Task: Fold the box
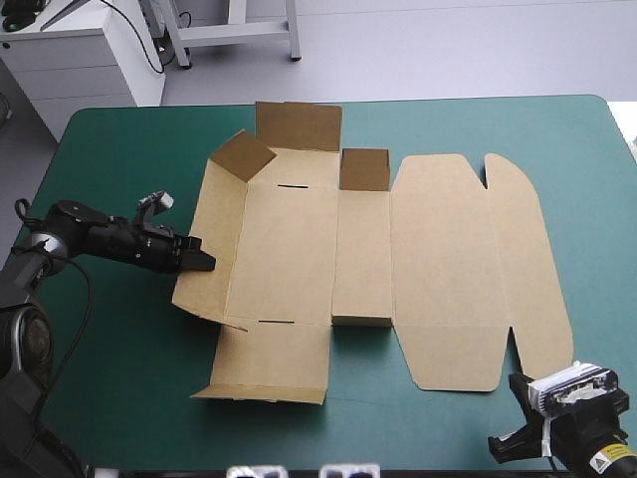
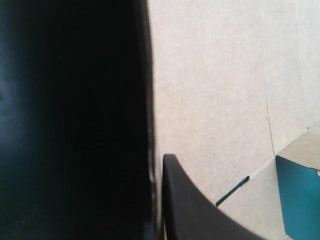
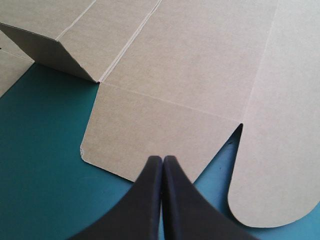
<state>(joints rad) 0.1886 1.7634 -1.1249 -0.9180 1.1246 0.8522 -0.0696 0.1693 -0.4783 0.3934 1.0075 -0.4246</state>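
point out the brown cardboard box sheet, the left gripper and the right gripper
brown cardboard box (image 1: 438,269), high view: its wide flat panel, right of centre.
black-fingered left gripper (image 1: 204,263), high view: fingertips at the box's raised left wall.
black-fingered right gripper (image 3: 162,161), right wrist view: where its shut fingertips meet.

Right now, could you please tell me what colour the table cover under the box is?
The cover is plain teal-green, best seen in the high view.
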